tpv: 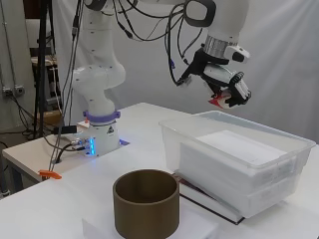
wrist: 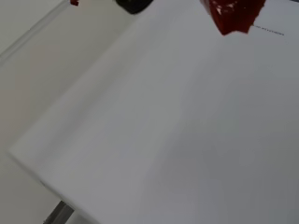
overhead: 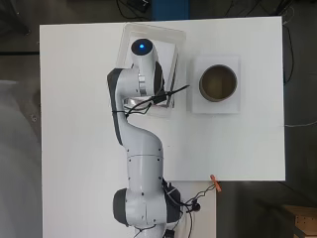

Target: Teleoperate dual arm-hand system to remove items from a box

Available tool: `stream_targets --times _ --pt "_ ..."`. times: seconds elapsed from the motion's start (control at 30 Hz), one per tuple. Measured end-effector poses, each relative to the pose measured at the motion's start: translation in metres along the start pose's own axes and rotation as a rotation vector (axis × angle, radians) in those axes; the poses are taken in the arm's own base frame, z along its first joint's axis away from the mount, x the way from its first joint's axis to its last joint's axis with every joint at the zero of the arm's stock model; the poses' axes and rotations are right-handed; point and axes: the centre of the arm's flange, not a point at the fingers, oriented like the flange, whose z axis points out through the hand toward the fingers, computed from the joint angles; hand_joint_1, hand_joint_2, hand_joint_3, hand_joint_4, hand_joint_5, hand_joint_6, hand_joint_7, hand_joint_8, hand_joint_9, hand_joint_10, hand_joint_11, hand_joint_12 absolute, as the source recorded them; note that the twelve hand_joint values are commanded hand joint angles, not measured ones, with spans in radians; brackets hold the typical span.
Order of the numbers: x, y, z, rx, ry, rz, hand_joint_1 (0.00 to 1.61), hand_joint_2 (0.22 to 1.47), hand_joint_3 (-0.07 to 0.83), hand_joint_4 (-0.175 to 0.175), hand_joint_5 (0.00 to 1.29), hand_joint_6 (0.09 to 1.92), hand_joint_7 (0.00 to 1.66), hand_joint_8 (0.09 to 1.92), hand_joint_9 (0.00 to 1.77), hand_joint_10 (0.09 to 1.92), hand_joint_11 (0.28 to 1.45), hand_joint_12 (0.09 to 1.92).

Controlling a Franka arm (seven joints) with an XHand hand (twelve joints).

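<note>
My hand hangs above the near end of the clear plastic box, its fingers curled round a small red item. That red item also shows close up in the wrist view, beside a dark fingertip. Below it lies a flat white block that fills the box; the same white block is seen from the side. In the overhead view the arm hides the hand and the red item.
A brown cylindrical pot stands open on a white pad right of the box; the pot is nearest the side camera. An orange clip sits at the table's near edge by the arm's base.
</note>
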Motion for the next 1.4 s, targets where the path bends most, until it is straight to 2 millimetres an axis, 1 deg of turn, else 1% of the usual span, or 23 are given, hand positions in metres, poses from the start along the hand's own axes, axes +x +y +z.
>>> stream_targets --times 0.03,0.1,0.13,0.17,0.2,0.23,0.3,0.37,0.4,0.47,0.57,0.6,0.83,0.87,0.9,0.97,1.0,1.03,1.1,1.2,1.27,1.33,1.4 --pt "-0.009 -0.001 -0.006 -0.011 0.02 0.004 1.19 1.26 -0.002 -0.175 0.73 1.14 0.76 1.63 0.92 1.82 0.64 1.67" --pt "-0.052 -0.001 -0.023 -0.064 0.032 0.08 1.19 1.25 0.0 -0.175 0.72 1.29 0.75 1.51 0.96 1.82 0.65 1.69" --pt "-0.072 -0.002 -0.027 -0.08 0.029 0.113 1.09 1.25 0.0 -0.049 0.73 1.31 0.77 1.52 0.97 1.82 0.65 1.69" --pt "-0.104 -0.005 -0.03 -0.091 0.028 0.165 1.01 1.24 0.0 0.052 0.74 1.32 0.78 1.55 0.98 1.81 0.66 1.69" --pt "-0.129 -0.007 -0.031 -0.091 0.039 0.208 0.96 1.24 0.0 0.113 0.75 1.32 0.79 1.56 0.99 1.81 0.67 1.7" --pt "-0.146 -0.006 -0.03 -0.087 0.051 0.238 0.94 1.23 0.0 0.145 0.75 1.32 0.8 1.57 0.99 1.8 0.67 1.7" --pt "-0.172 0.0 -0.025 -0.069 0.06 0.283 0.92 1.23 0.0 0.169 0.76 1.31 0.81 1.58 1.0 1.78 0.67 1.7" --pt "-0.184 0.008 -0.016 -0.052 0.056 0.299 1.09 1.24 0.002 -0.053 0.74 1.34 0.78 1.48 1.0 1.77 0.66 1.68" --pt "-0.189 0.01 -0.013 -0.042 0.058 0.306 1.14 1.24 0.001 -0.114 0.74 1.25 0.78 1.51 1.0 1.76 0.65 1.67" --pt "-0.203 0.024 -0.005 -0.027 0.06 0.325 1.19 1.23 -0.001 -0.162 0.76 1.14 0.82 1.5 1.0 1.68 0.64 1.6" --pt "-0.22 0.057 0.018 0.004 0.03 0.357 1.21 1.23 0.001 -0.175 0.74 1.12 0.84 1.51 1.01 1.63 0.63 1.56" --pt "-0.236 0.07 0.024 0.011 0.026 0.378 1.21 1.23 0.0 -0.175 0.74 1.12 0.84 1.51 1.01 1.61 0.63 1.54" --pt "-0.281 0.136 0.054 0.02 -0.001 0.414 1.21 1.22 -0.001 -0.175 0.74 1.1 0.86 1.48 1.06 1.51 0.63 1.48" --pt "-0.289 0.147 0.061 0.026 -0.007 0.419 1.11 1.22 -0.001 -0.049 0.76 1.16 0.9 1.44 1.09 1.51 0.65 1.48" --pt "-0.297 0.158 0.069 0.028 -0.016 0.428 1.03 1.21 0.0 0.052 0.77 1.21 0.93 1.4 1.11 1.51 0.66 1.49" --pt "-0.298 0.171 0.079 0.028 -0.022 0.421 1.14 1.22 -0.004 -0.083 0.73 1.17 0.9 1.4 1.08 1.32 0.62 1.38" --pt "-0.299 0.169 0.081 0.033 -0.015 0.418 1.17 1.22 -0.002 -0.127 0.72 1.15 0.89 1.42 1.06 1.28 0.62 1.36" --pt "-0.3 0.162 0.084 0.046 -0.004 0.415 1.19 1.23 0.001 -0.152 0.71 1.15 0.85 1.48 1.04 1.37 0.62 1.4" --pt "-0.3 0.143 0.092 0.076 0.013 0.403 1.19 1.25 0.001 -0.171 0.7 1.16 0.81 1.56 1.0 1.53 0.63 1.48" --pt "-0.296 0.108 0.111 0.132 0.03 0.371 1.19 1.25 0.001 -0.175 0.7 1.17 0.8 1.58 0.99 1.6 0.63 1.52" --pt "-0.293 0.085 0.112 0.144 0.036 0.353 1.18 1.26 0.002 -0.175 0.69 1.32 0.75 1.51 0.99 1.65 0.64 1.56" --pt "-0.289 0.076 0.111 0.138 0.032 0.339 1.17 1.28 0.002 -0.175 0.67 1.41 0.71 1.51 0.98 1.73 0.65 1.61" --pt "-0.284 0.079 0.11 0.129 0.023 0.331 1.17 1.28 0.002 -0.175 0.67 1.3 0.72 1.64 0.96 1.78 0.66 1.65"
